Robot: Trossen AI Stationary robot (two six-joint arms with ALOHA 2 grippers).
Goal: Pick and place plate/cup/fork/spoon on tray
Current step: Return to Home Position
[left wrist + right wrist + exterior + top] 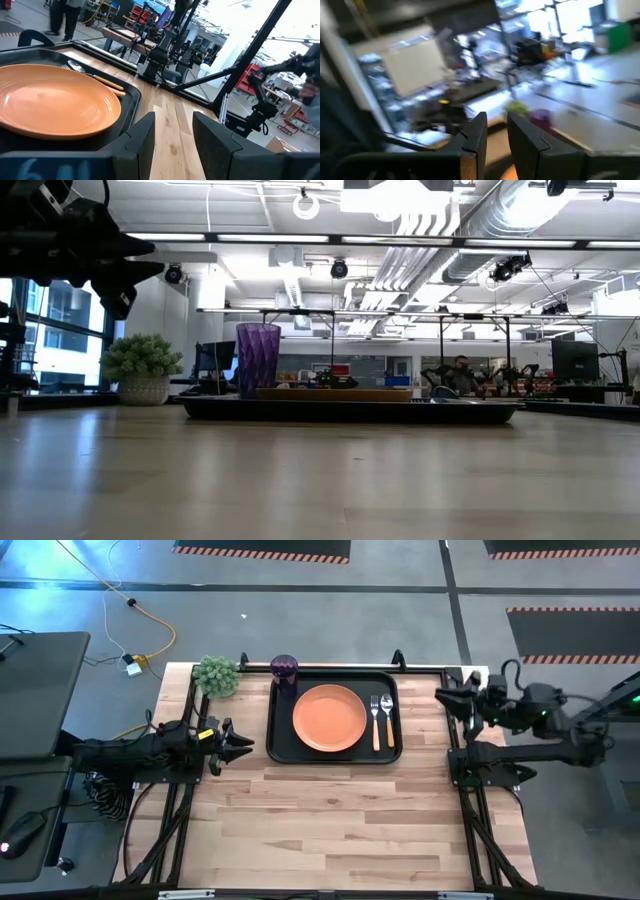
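Observation:
The black tray (pixel 281 745) lies on the far middle of the wooden table. On it rest the orange plate (pixel 329 719), the fork (pixel 376 723) and the spoon (pixel 387 720), side by side to the right of the plate. The purple cup (pixel 284 668) stands upright at the tray's far left corner. My left gripper (pixel 247 745) is open and level, just left of the tray, with nothing between its fingers (pixel 145 135). My right gripper (pixel 445 697) is open at the table's right edge, away from the tray; its wrist view is blurred.
A green fuzzy plant ball (pixel 216 675) in a pot sits at the far left corner, beside the cup. Black frame rails (pixel 470 810) run along the table's left and right sides. Bare wood (pixel 340 830) fills the near half of the table.

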